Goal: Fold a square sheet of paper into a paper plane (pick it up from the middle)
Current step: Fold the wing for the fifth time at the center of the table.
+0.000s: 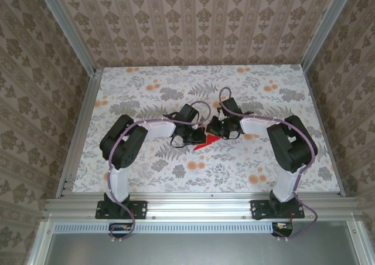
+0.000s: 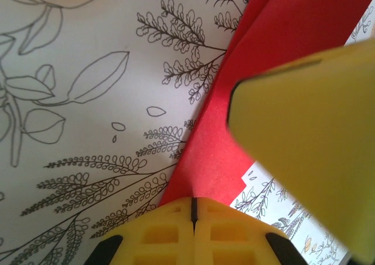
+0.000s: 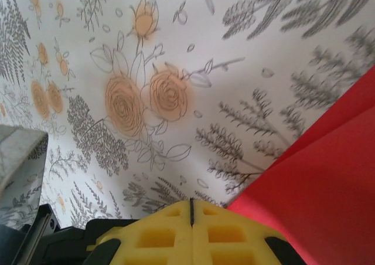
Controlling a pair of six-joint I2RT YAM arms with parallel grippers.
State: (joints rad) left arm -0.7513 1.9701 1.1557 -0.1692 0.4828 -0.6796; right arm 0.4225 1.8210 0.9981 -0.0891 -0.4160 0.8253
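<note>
Top view: the red paper point(image 1: 205, 143) lies at the middle of the table point(image 1: 146, 89), between the left claw point(image 1: 195, 137) and the right claw point(image 1: 221, 130).

Left wrist view: the left claw's tips are pressed together, pinching the paper's edge. Folded layers are visible, and a right claw finger point(image 2: 304, 142) is over them.

Right wrist view: the right claw's tips are pressed together, with the paper just beside them.

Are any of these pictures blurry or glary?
Top external view: sharp, evenly lit, no glare. Left wrist view: red paper and table print crisp, yellow block at right blurred. Right wrist view: flowers slightly soft, grey blur bottom left.
</note>
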